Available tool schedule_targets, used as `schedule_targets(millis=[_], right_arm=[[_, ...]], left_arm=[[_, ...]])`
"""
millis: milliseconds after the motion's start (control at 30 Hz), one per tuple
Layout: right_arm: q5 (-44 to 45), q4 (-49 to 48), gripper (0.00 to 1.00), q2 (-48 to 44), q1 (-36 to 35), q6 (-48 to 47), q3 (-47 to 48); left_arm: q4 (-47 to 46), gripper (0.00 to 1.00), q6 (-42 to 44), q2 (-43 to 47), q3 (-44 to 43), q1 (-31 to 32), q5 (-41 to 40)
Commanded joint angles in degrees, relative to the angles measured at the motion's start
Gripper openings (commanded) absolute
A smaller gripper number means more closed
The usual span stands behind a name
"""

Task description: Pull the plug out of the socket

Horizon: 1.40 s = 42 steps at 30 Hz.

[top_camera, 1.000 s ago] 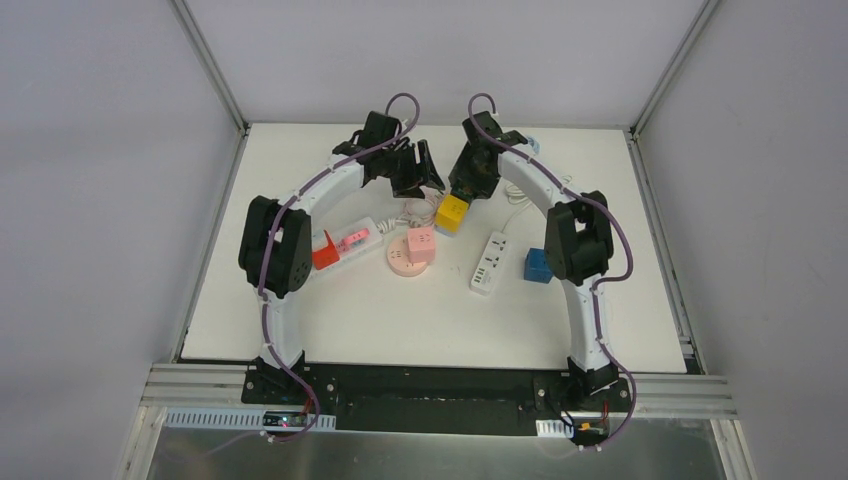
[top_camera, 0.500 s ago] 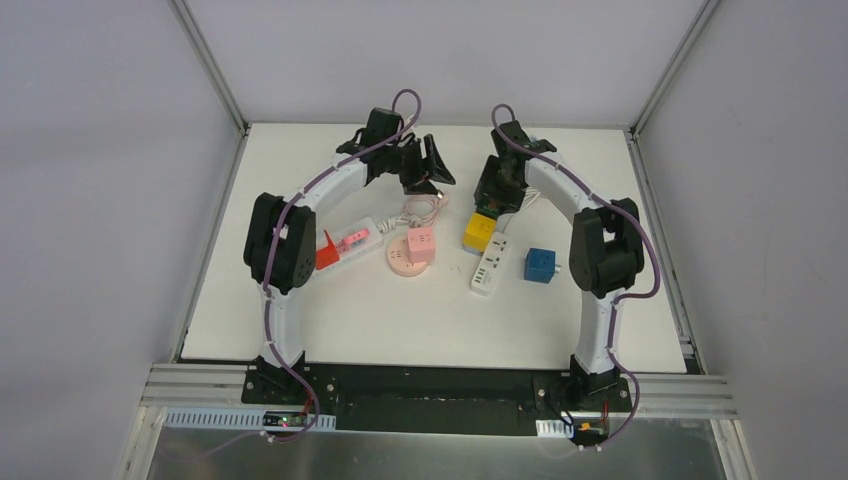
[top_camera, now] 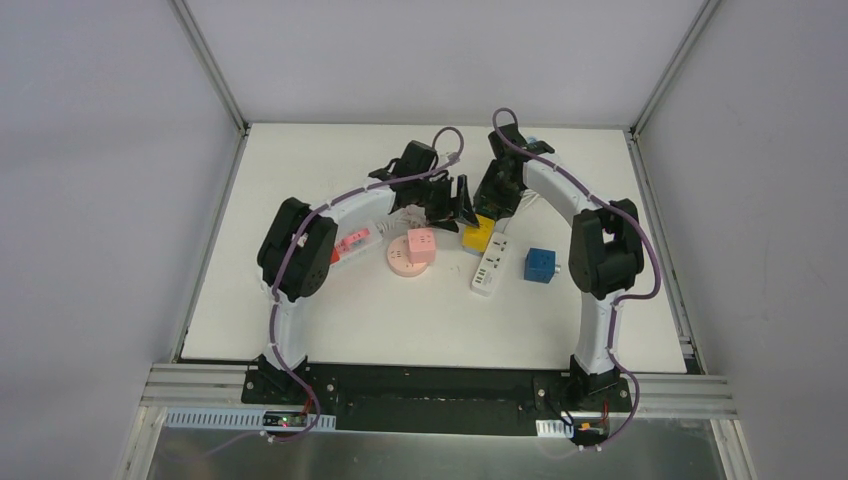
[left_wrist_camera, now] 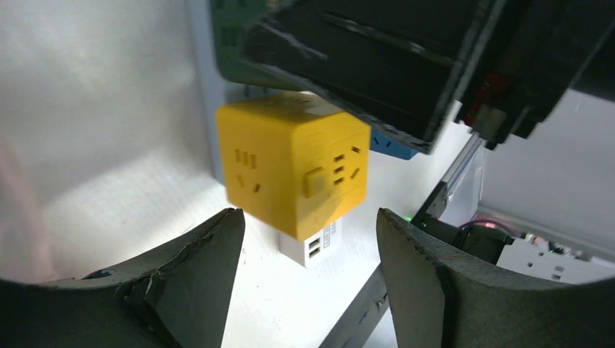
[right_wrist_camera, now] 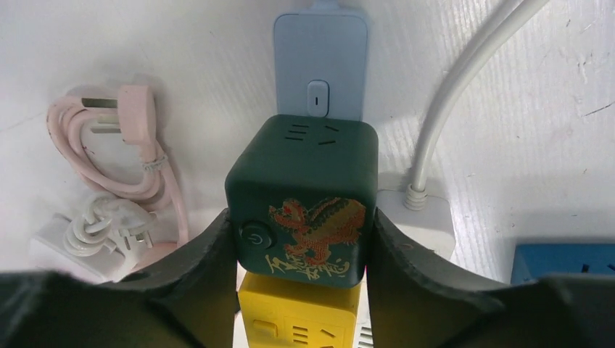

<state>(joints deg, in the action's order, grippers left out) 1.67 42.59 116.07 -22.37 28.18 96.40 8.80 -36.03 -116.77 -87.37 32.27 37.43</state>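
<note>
As left arm (top_camera: 352, 199) reaches rightward, right gripper (right_wrist_camera: 301, 221) grips green cube (right_wrist_camera: 302, 177)

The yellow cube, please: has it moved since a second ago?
Yes: the yellow cube shifted right toward the white power strip's far end.

It was probably a robotics lab: a white desk (top_camera: 330, 320) boxed by plain grey panels (top_camera: 90, 200), aluminium rail (top_camera: 200, 383) along its near edge.
</note>
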Motion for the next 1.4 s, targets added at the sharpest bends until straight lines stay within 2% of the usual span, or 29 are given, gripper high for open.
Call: schedule_targets(millis=[0,200,267,333,633,800,933,1033,1200,1367], right_arm=[[-0.08,3.2,0.38,-1.68,-0.83,3.73,0.61],[-1.04,1.61,0.16,0.49,-2.75,8.66,2.89],[-1.1,2.22,0.05,1.27,-2.97,9.27,4.29],[-2.57,2.47,0.0,1.44,-2.97,9.85,4.75],[-6.57,1.47,0.0,1.66,-4.03,10.31,6.54],[-4.11,4.61,0.0,3.78,-4.61,9.32,9.39],[-4.43,6.07,0.0,4.44,-4.51,8.8,10.65],[-6.82,6.03,0.0,4.0,-4.01,8.47,11.66],[-16.47,4.24,0.0,3.45,-1.04,8.56,11.16],[-10.39,5.05,0.0,3.09,-0.97,4.72,10.07]], left_arm=[[-2.28,0.69,5.55,1.86,0.39,2.04,-2.71],[-0.16,0.65,6.24,2.32,2.78,2.36,-8.87],[2.53,0.61,7.0,2.23,2.62,2.36,-12.03],[4.22,0.57,7.53,1.93,2.24,2.36,-13.46],[8.92,0.51,9.51,0.9,0.52,2.27,-15.62],[6.24,0.59,8.67,-0.35,0.04,2.35,-10.26],[6.71,0.6,8.47,-1.93,-1.16,2.44,-9.32],[7.4,0.59,8.71,-2.68,-1.13,2.45,-9.73],[9.79,0.54,9.69,-4.24,-1.78,3.09,-10.87],[13.12,0.52,11.9,-5.3,-3.39,3.84,-13.31]])
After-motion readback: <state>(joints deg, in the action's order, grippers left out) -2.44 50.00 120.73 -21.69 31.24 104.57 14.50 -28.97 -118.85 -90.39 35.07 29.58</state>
